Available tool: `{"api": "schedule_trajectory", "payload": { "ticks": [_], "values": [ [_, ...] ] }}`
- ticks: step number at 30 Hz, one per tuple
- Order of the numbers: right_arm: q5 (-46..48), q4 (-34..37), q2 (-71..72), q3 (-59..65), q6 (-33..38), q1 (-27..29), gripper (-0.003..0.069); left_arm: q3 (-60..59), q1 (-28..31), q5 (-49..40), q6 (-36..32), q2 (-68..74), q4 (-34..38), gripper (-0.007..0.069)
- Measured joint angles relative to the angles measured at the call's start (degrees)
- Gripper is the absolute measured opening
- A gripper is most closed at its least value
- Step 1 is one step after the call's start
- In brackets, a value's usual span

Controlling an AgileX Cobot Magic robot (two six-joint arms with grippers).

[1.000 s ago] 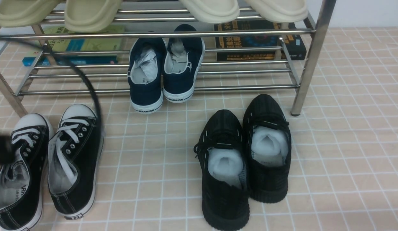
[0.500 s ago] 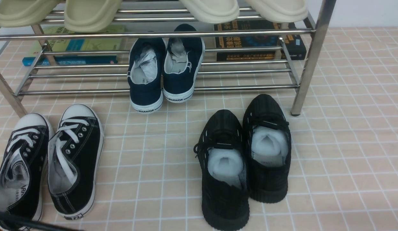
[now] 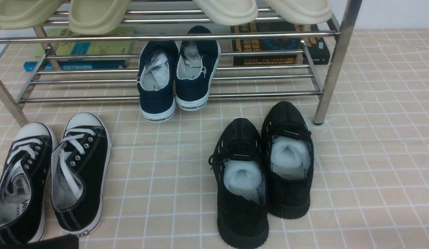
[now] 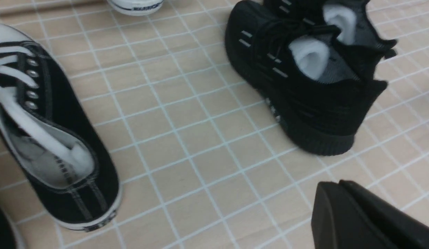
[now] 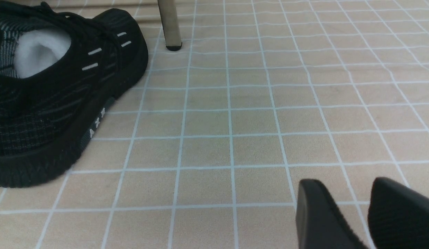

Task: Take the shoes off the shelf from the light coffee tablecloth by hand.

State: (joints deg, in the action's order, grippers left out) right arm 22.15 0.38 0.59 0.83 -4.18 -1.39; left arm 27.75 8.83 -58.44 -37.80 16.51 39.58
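Observation:
The black canvas shoes (image 3: 79, 166) with white laces and toe caps stand side by side on the light coffee tablecloth (image 3: 373, 155), in front of the chrome shelf (image 3: 166, 36) at its left end. One of them shows in the left wrist view (image 4: 52, 138). My left gripper (image 4: 339, 185) is shut and empty, high over the cloth to the right of that shoe. A dark part of the left arm (image 3: 38, 242) shows at the bottom edge. My right gripper (image 5: 342, 185) is slightly open and empty over bare cloth, right of the knit sneakers.
All-black knit sneakers (image 3: 263, 173) with white stuffing stand on the cloth mid-right. Navy WARRIOR slip-ons (image 3: 176, 72) rest on the lower tier. Cream slippers (image 3: 97, 14) lie on the upper tier, books (image 3: 280, 45) behind. A shelf leg (image 5: 169, 24) stands near the knit sneakers.
The left arm and its cable have drawn back from over the canvas shoes down to the bottom-left edge of the front view. The shoes have not moved.

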Motion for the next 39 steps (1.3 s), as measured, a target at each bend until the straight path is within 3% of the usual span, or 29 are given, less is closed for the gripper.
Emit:
{"api": "schedule_trajectory", "payload": {
  "ticks": [14, 17, 20, 22, 24, 25, 28, 36, 39],
  "values": [
    [0.0, 0.0, 0.0, 0.0, 0.0, 0.0, 0.024, -1.0, -1.1, 14.0, -0.2, -0.3, -2.6, 0.0033],
    [0.0, 0.0, 0.0, 0.0, 0.0, 0.0, 0.024, -3.8, -1.1, 19.4, 0.9, -1.4, -7.0, 0.0039],
    [0.0, 0.0, 0.0, 0.0, 0.0, 0.0, 0.024, -6.0, -1.1, 22.1, 5.5, -2.4, -11.5, 0.0043],
    [0.0, 0.0, 0.0, 0.0, 0.0, 0.0, 0.024, -9.1, -1.1, 24.7, 15.5, -3.9, -18.5, 0.0046],
    [0.0, 0.0, 0.0, 0.0, 0.0, 0.0, 0.024, -10.5, -1.1, 25.4, 19.3, -4.4, -21.3, 0.0048],
    [0.0, 0.0, 0.0, 0.0, 0.0, 0.0, 0.024, -12.9, -1.1, 26.7, 25.2, -5.2, -25.9, 0.005],
    [0.0, 0.0, 0.0, 0.0, 0.0, 0.0, 0.024, -17.8, -2.2, 30.5, 33.6, -7.0, -32.8, 0.0051],
    [0.0, 0.0, 0.0, 0.0, 0.0, 0.0, 0.024, -28.4, -11.0, 43.5, 44.7, -11.0, -42.2, 0.0055],
    [0.0, 0.0, 0.0, 0.0, 0.0, 0.0, 0.024, -29.3, -12.3, 43.9, 46.7, -12.7, -44.3, 0.0058]
  ]
}}
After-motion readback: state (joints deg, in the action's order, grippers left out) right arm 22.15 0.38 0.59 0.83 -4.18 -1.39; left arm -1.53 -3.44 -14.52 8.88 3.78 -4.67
